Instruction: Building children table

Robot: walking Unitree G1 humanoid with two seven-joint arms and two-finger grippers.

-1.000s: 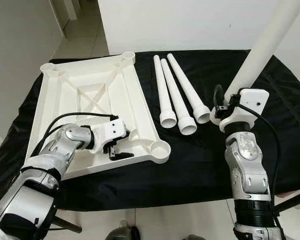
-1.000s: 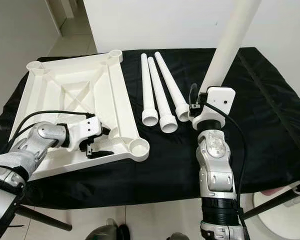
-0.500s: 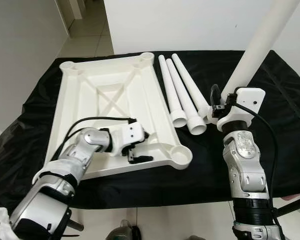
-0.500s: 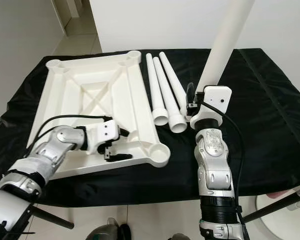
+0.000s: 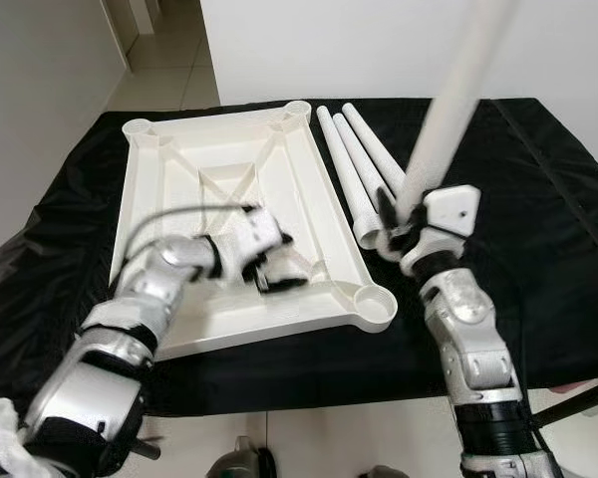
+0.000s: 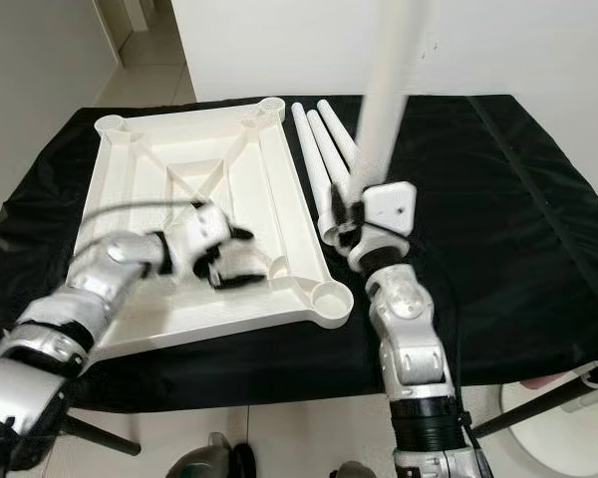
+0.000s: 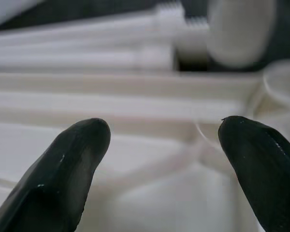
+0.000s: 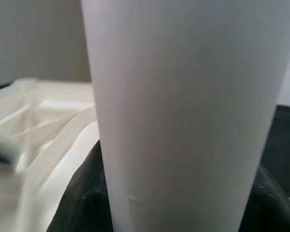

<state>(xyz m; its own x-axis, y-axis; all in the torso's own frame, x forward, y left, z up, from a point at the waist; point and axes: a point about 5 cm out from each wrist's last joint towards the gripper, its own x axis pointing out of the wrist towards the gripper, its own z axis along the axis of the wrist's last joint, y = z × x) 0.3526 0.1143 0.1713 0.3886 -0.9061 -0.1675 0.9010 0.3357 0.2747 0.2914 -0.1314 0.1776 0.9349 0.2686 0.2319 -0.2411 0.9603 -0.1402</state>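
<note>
Tabletop (image 5: 179,179), white and upside down with ribs and corner sockets showing, lies on the black-draped table (image 5: 548,229), toward its left half. Three white legs (image 5: 354,164) lie side by side just right of it, the nearest against its rim. The left end effector (image 5: 269,271) hovers over the tabletop's near right part, its two black fingers (image 7: 70,164) spread well apart with nothing between them; it is blurred in the eye views. The right end effector (image 5: 391,231) is closed around the thick end of a fourth leg (image 6: 389,90), held upright and slightly tilted beside the near ends of the lying legs.
</note>
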